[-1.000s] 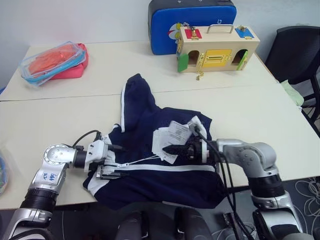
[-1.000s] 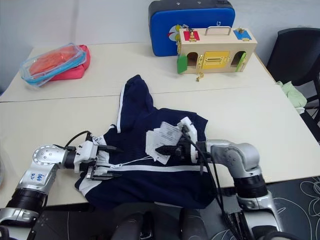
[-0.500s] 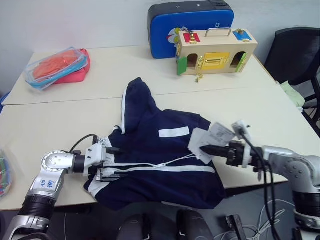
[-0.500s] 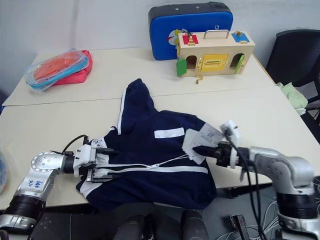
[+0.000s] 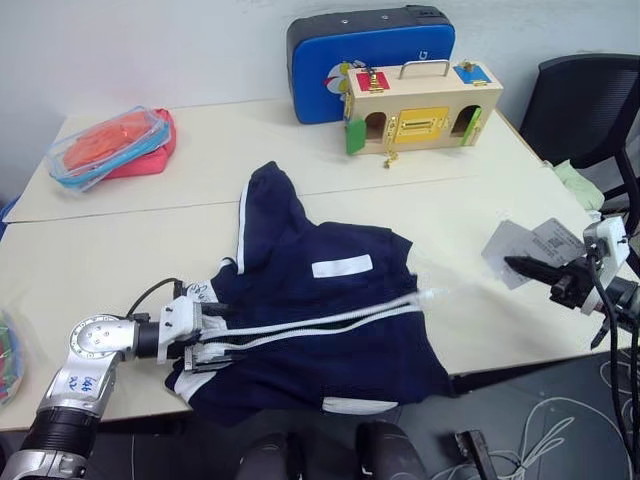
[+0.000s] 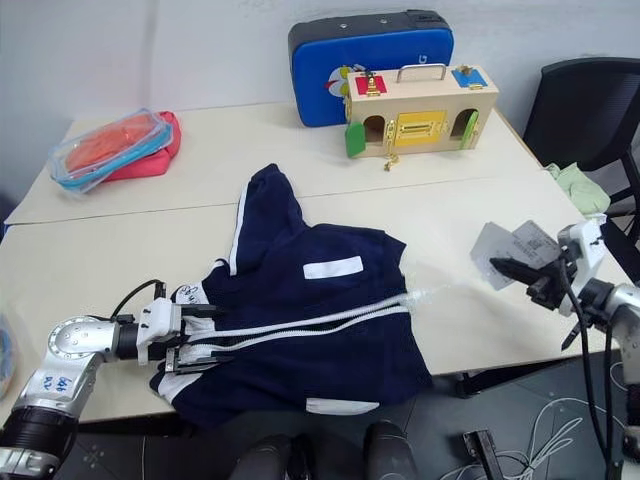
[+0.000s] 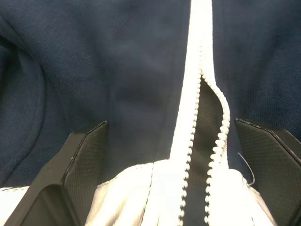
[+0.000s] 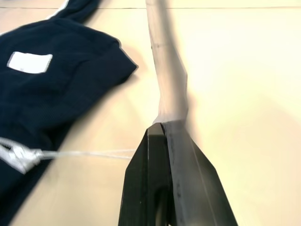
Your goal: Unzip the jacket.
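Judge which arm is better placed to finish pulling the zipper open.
Right, probably. Its claw is shut on the paper tags, whose string runs to the zipper's end, while the open left claw straddles the jacket at the zipper's other end.

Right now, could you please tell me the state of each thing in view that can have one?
Jacket: flat on the table, zipper open along most of its length.
Left gripper: open, at the jacket's collar.
Right gripper: shut on the tags.
Blue case: closed.
Container: lid on.
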